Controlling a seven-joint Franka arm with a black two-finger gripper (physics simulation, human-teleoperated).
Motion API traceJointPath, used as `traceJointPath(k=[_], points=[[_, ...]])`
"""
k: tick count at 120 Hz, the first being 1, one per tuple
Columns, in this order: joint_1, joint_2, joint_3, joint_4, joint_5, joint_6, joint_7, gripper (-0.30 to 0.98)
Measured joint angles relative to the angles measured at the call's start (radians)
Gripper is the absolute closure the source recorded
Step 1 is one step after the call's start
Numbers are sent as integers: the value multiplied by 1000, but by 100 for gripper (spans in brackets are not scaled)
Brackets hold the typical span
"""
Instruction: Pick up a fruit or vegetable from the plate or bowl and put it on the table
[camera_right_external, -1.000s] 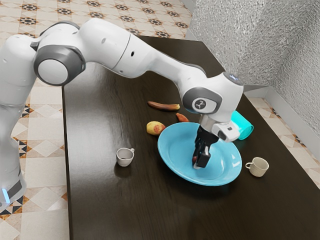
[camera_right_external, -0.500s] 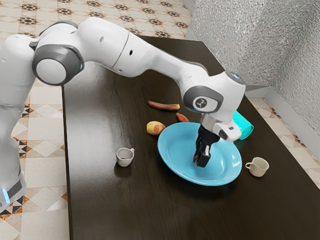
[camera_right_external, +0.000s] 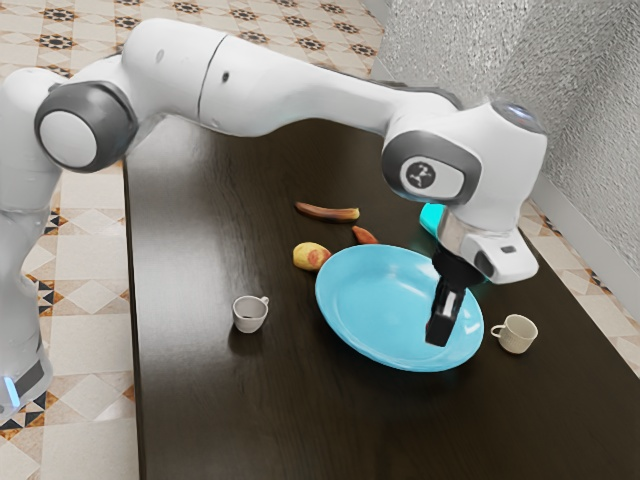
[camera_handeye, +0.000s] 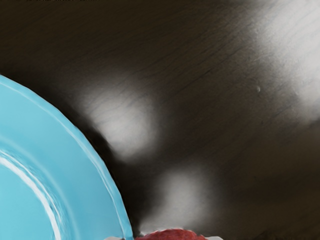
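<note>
Red fruit (camera_handeye: 172, 235) pinched, plate right there

So the red fruit is clamped between both fingers of the gripper (camera_right_external: 440, 335); it's being held near the blue plate's (camera_right_external: 365, 300) rim; a yellow-red fruit (camera_right_external: 310, 257) can be spotted beside the plate on the table (camera_right_external: 200, 400).

1. White cup (camera_right_external: 249, 315): upright, handle toward the exterior view's right.
2. Beige mug (camera_right_external: 518, 335): upright, handle facing left there.
3. Brown, banana-like item (camera_right_external: 325, 212): lying flat.
4. Yellow-red round fruit (camera_right_external: 309, 257): near small orange-red produce (camera_right_external: 364, 236).
5. Turquoise vessel (camera_right_external: 432, 217): partly hidden.
</note>
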Motion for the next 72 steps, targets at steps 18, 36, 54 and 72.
traceJointPath(k=[18,36,54,72], points=[[-6,9,-111,6,7,-20,-27,53],[-16,34,-132,3,8,-2,-51,44],[-18,39,-133,3,5,11,-68,15],[-18,36,-133,1,6,18,-82,5]])
